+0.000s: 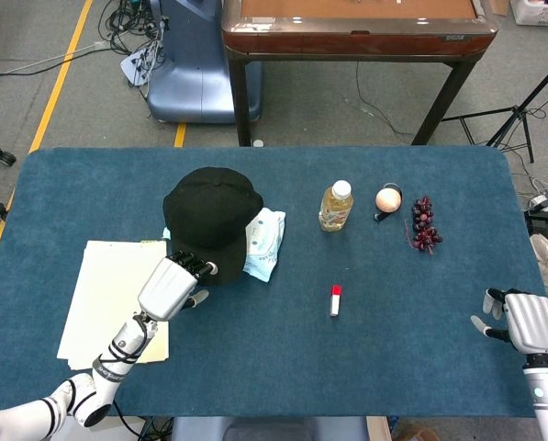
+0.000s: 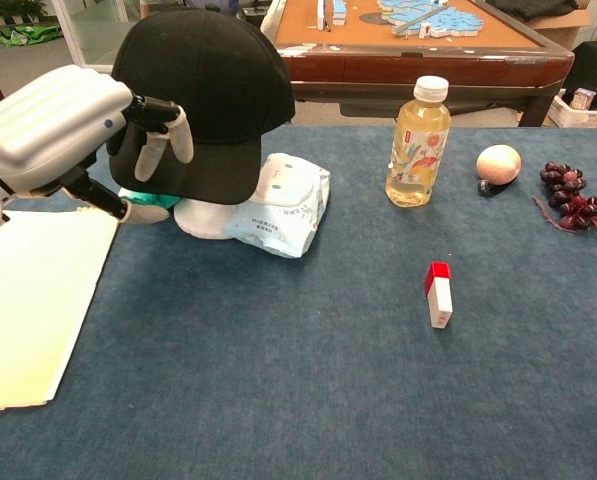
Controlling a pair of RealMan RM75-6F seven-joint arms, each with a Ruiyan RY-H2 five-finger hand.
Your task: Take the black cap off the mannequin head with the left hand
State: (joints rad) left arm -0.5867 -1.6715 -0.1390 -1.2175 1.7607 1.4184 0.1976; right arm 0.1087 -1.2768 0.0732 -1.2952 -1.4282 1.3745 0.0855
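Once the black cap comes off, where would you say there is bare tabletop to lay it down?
Bare blue tabletop runs along the near edge, between the cream paper sheets and the small red-and-white box, and on toward the right hand. It is crowded around the black cap, where the left hand, pale blue wipes packet and juice bottle sit.

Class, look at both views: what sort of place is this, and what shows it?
Probably a robotics lab or workshop: cables trail over the grey floor, a tripod stands nearby, and assorted test items like the black cap sit on the blue table.

The black cap (image 2: 203, 95) hides nearly all of the mannequin head (image 2: 206, 217), leaving only its white base showing.
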